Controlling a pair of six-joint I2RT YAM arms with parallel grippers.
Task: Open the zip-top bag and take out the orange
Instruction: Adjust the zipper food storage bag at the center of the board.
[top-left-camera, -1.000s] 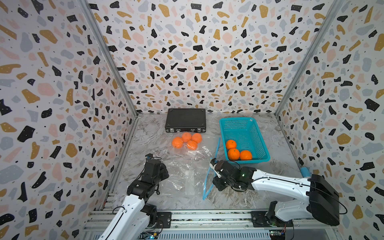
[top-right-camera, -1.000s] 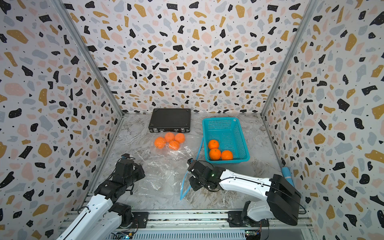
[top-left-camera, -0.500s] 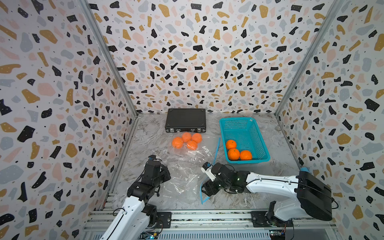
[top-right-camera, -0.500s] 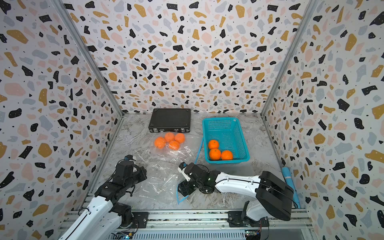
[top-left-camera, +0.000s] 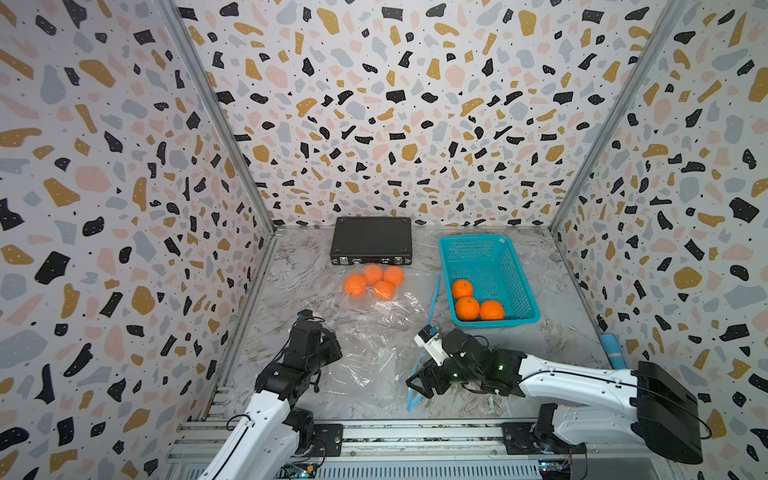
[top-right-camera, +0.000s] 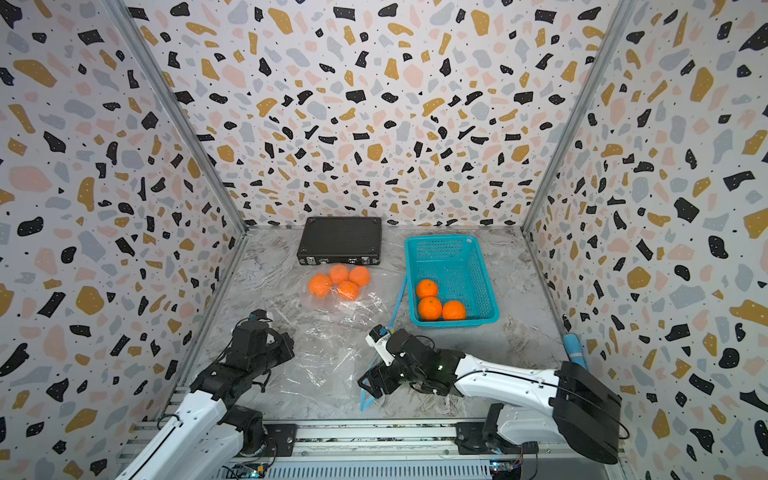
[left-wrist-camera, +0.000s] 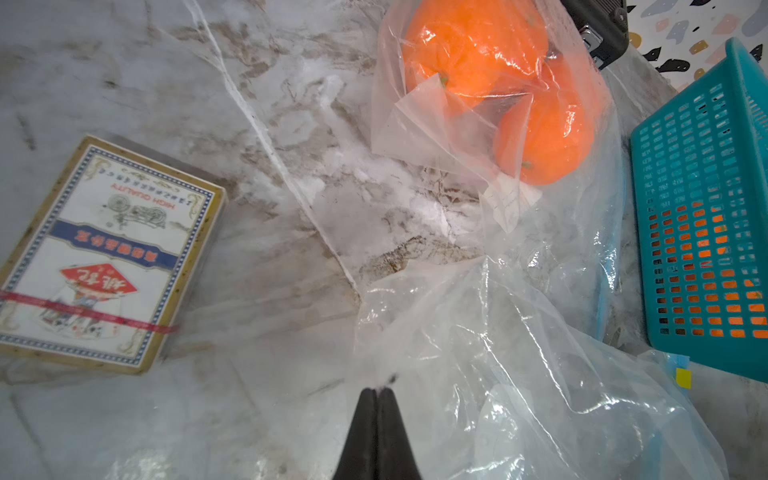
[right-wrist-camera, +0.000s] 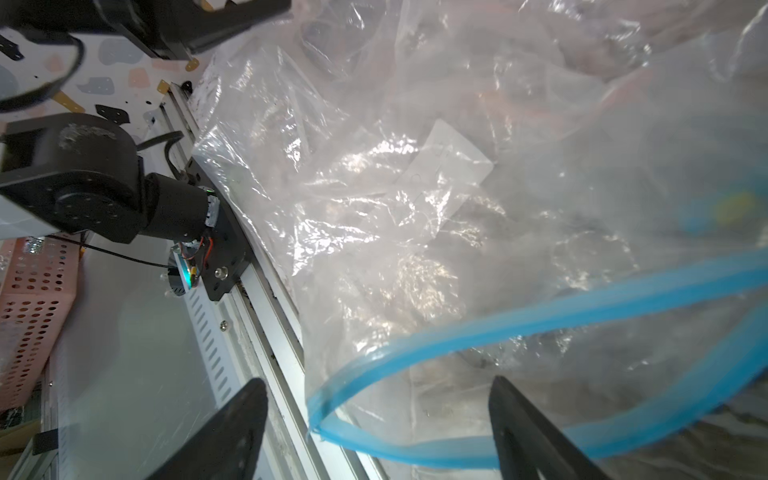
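Observation:
The clear zip-top bag lies crumpled on the marble table between my arms. Several oranges sit inside its far end. Its blue zip strip runs along the right side and gapes apart at the near end. My right gripper is open, its jaws wide on either side of that gaping strip and touching nothing. My left gripper is shut at the bag's left edge, with the film drawn up to its tips.
A teal basket with three oranges stands just right of the bag. A black case lies at the back wall. A playing-card box lies near my left gripper. A blue cylinder rests by the right wall.
My right gripper has opened wide and slid toward the front edge along the zip strip, whose near end now gapes. The left arm has hardly moved.

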